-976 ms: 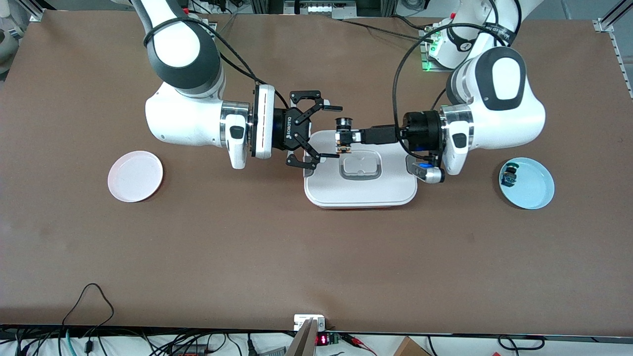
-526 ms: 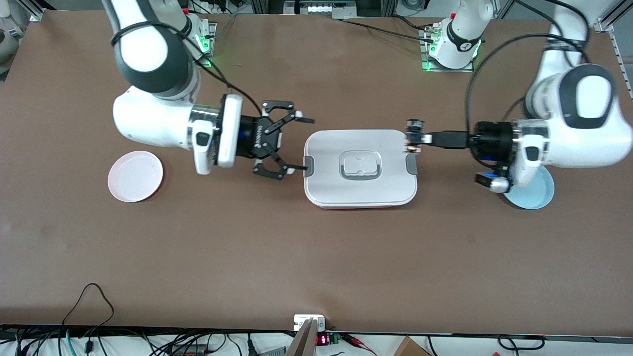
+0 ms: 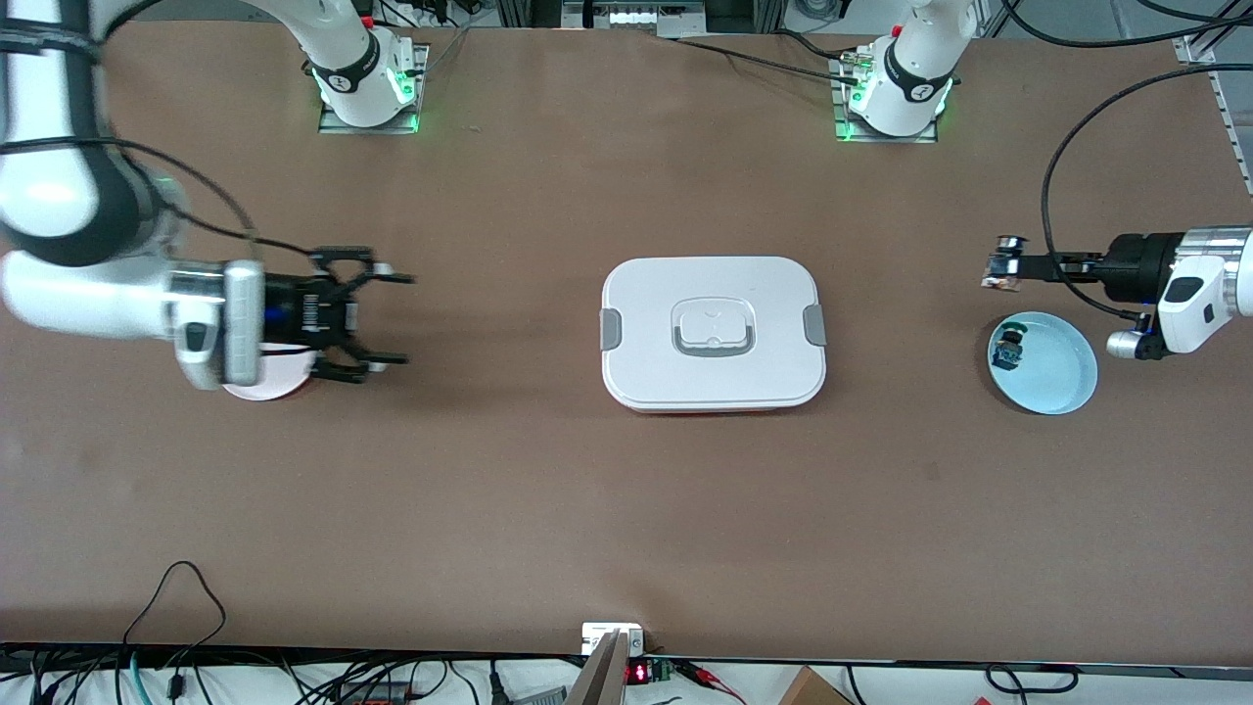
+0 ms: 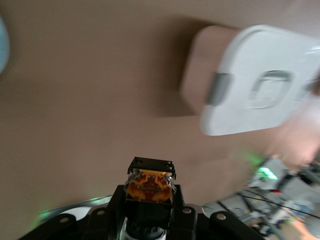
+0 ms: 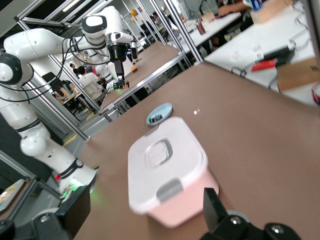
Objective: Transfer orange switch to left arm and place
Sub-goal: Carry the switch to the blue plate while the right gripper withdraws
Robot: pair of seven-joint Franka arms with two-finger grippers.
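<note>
The left end effector, at the box's 3 o'clock, clamps the orange switch: light, rigid, best gripped by its body. The right end effector gapes empty.

Matt brown table; smooth glossy white plastic box.

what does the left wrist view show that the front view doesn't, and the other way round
Only the left wrist view: the orange-and-brass terminal end of the tiny black orange switch, seen close up.

Only the front view: the round pink plate under the open right gripper, the round light blue plate holding a second small switch, and both arm bases.

Both: the large white lidded box with grey side clips, and the left gripper shut on the switch.
</note>
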